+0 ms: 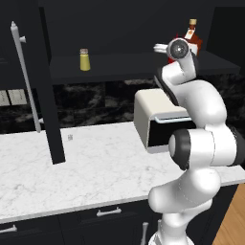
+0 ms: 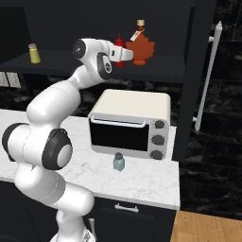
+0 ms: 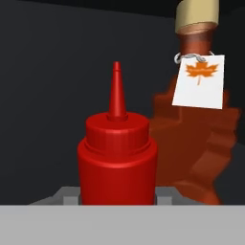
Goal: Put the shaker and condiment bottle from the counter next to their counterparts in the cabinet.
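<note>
Item, gripper (image 2: 124,55): raised to the level of the cabinet shelf (image 2: 160,71), jaws drawn in close on the body of the red condiment bottle (image 3: 117,158), one grey finger (image 3: 64,195) showing at each side of it in the hand view; bottle held upright, nozzle up. Item, red condiment bottle, also seen from the right base view (image 2: 119,47): over the right part of the shelf, just beside the brown bottle (image 2: 140,47); whether its base rests on the shelf cannot be told. Item, brown bottle: leaf-shaped body, tan cap, white tag with an orange leaf (image 3: 198,80) hung at the neck; stands on the shelf to the right of and slightly behind the red one. Item, yellow shaker (image 1: 84,60): brownish cap, upright on the left part of the same shelf, well apart from both bottles. Item, pale shaker (image 2: 118,162): grey cap, upright on the white marble counter (image 1: 95,167), just in front of the toaster oven (image 2: 132,124). Item, cabinet door (image 1: 45,86): swung open, long silver bar handle (image 1: 25,79).
</note>
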Motion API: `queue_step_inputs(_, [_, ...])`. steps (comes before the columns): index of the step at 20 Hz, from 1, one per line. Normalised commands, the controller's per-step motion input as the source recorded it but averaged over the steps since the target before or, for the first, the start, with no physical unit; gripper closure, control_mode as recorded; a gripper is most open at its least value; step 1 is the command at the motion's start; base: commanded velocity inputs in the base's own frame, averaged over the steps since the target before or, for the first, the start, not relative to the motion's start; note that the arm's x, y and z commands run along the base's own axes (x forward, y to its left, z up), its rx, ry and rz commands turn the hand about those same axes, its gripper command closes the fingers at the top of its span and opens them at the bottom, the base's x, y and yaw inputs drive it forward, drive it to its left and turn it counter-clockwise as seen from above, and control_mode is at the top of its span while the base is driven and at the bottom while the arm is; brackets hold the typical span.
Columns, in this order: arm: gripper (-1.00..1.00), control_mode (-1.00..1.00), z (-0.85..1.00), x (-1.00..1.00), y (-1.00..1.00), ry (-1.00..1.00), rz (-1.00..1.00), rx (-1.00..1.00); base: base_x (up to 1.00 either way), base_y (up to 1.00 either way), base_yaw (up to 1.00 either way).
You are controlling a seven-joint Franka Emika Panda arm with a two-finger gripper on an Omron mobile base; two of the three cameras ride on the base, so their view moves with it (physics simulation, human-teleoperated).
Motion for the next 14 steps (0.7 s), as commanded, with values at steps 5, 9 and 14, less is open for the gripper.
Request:
queue_step_inputs(5, [1.00, -1.00, -0.26, 0.21, -0.12, -0.04, 0.00, 0.00, 0.00, 0.00, 0.00])
queue_step_inputs(9, [1.00, -1.00, -0.19, 0.29, -0.06, 0.00, 0.00, 0.00, 0.00, 0.00, 0.00])
queue_step_inputs(14, [1.00, -1.00, -0.17, 0.33, 0.00, 0.09, 0.00, 0.00, 0.00, 0.00, 0.00])
